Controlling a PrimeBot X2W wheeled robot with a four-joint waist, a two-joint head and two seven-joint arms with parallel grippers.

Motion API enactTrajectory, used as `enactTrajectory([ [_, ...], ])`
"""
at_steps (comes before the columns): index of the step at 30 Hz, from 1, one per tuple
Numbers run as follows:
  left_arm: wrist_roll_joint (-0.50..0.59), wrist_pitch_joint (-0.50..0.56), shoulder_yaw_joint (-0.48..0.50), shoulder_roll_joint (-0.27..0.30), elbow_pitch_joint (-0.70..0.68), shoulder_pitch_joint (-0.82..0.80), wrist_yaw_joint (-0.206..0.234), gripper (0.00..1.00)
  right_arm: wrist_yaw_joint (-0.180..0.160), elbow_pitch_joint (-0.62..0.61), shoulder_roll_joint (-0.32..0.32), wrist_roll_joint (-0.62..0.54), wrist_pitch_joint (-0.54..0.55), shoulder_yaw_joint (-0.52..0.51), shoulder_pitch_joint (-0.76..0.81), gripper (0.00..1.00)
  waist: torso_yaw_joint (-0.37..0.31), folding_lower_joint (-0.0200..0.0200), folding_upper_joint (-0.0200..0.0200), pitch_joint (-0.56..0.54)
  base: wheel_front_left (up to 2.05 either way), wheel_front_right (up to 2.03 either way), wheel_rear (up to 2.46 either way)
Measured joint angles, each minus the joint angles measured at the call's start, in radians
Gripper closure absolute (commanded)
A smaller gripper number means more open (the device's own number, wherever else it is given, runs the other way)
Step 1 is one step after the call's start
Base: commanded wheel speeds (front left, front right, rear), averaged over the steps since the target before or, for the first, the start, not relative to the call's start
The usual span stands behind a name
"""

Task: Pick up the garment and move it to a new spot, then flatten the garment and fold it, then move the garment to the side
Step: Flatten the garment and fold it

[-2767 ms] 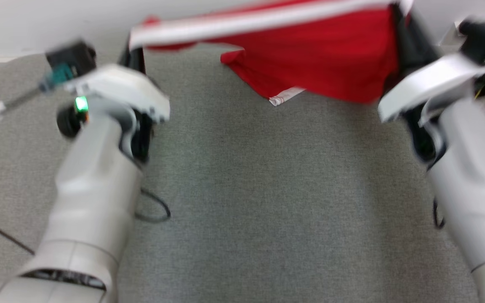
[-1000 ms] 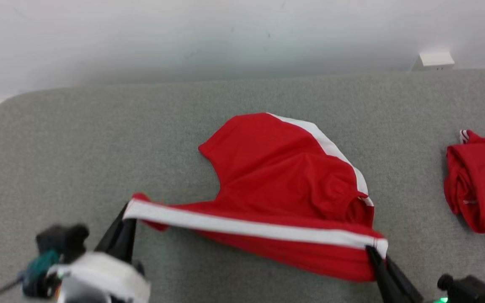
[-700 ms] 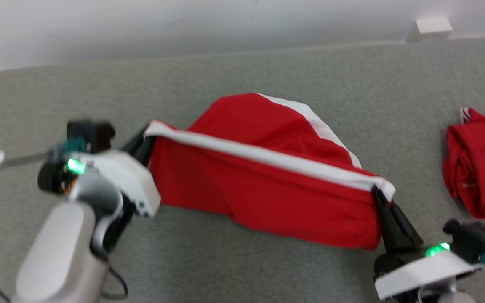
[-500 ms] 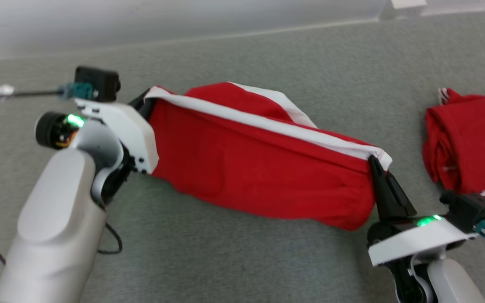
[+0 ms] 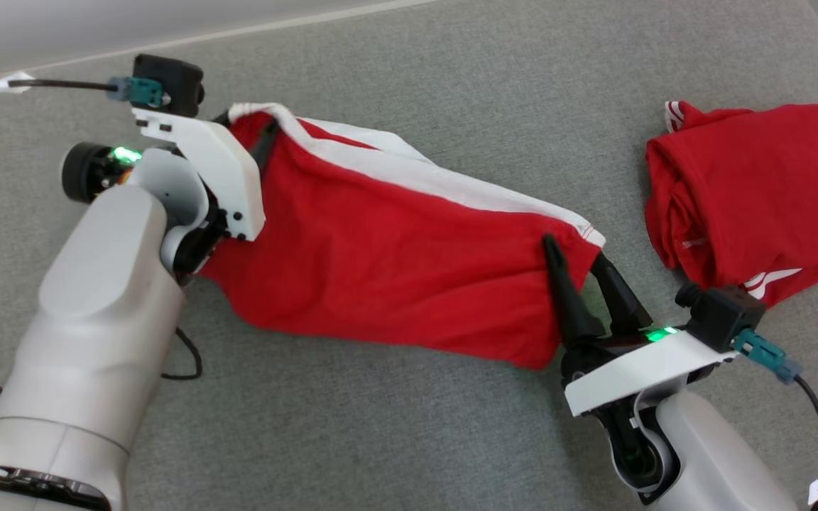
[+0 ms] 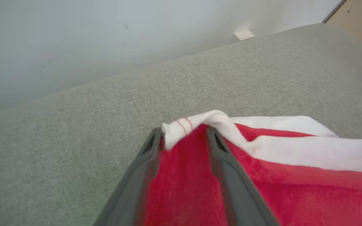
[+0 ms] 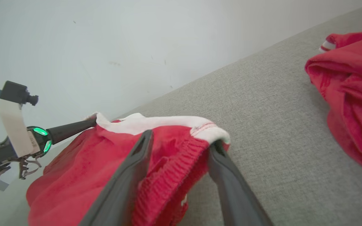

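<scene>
The garment (image 5: 395, 241) is red with a white stripe and lies stretched across the grey padded surface (image 5: 409, 433). My left gripper (image 5: 253, 131) is at its upper-left end. In the left wrist view that gripper (image 6: 184, 138) stands open, red cloth lying loose between the fingers (image 6: 222, 157) and the white edge draped over the tips. My right gripper (image 5: 572, 250) is at the garment's lower-right end. That gripper (image 7: 181, 142) is open too, with the ribbed red hem (image 7: 168, 169) slack between its fingers (image 7: 228, 175).
A second red garment (image 5: 743, 191) lies bunched at the right, close to my right gripper; the right wrist view shows it as well (image 7: 353, 94). A pale wall (image 6: 105, 37) runs behind the surface. A black cable (image 5: 189, 362) loops beside my left forearm.
Both grippers have gone from shut to open, letting go of the striped edge. The garment, held taut above the surface before, now lies slack on it. The camera has tilted downward.
</scene>
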Motion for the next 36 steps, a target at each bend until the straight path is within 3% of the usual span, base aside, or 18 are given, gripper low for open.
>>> enactTrajectory([
  [4,-0.051,-0.129,0.007,0.001,0.028,-0.011,-0.002,0.00,0.000,0.020,-0.008,-0.041,-0.013,0.016,-0.002,0.00,0.008,0.0000,0.0000,0.000,0.00,0.00,0.00],
  [8,-0.070,-0.277,0.043,0.010,0.040,0.003,0.012,0.00,0.000,0.000,-0.056,-0.112,-0.019,-0.002,0.032,0.00,0.029,0.0000,0.0000,-0.010,0.00,0.00,0.00],
  [14,-0.079,-0.449,0.101,0.026,-0.027,0.118,0.117,0.00,0.000,-0.065,-0.114,-0.207,-0.022,-0.075,0.126,0.00,0.073,0.0000,0.0000,-0.041,0.00,0.00,0.00],
  [19,-0.071,-0.470,0.157,0.038,-0.221,0.296,0.212,0.00,0.000,-0.144,-0.144,-0.278,0.011,-0.170,0.224,0.00,0.116,-0.0001,0.0000,-0.084,0.00,0.00,0.00],
  [28,0.040,-0.472,0.204,0.072,-0.666,0.676,0.415,0.00,0.000,-0.388,-0.108,-0.409,0.122,-0.331,0.325,0.00,0.192,-0.0001,0.0000,-0.164,0.00,0.00,0.00],
  [32,0.079,-0.444,0.187,0.086,-0.789,0.800,0.472,0.00,0.000,-0.459,-0.097,-0.444,0.181,-0.356,0.356,0.00,0.219,-0.0002,-0.0001,-0.192,0.00,0.00,0.00],
  [36,0.109,-0.398,0.151,0.101,-0.866,0.879,0.497,0.00,0.000,-0.505,-0.080,-0.459,0.222,-0.370,0.391,0.00,0.237,-0.0002,0.0000,-0.214,0.00,0.00,0.00],
])
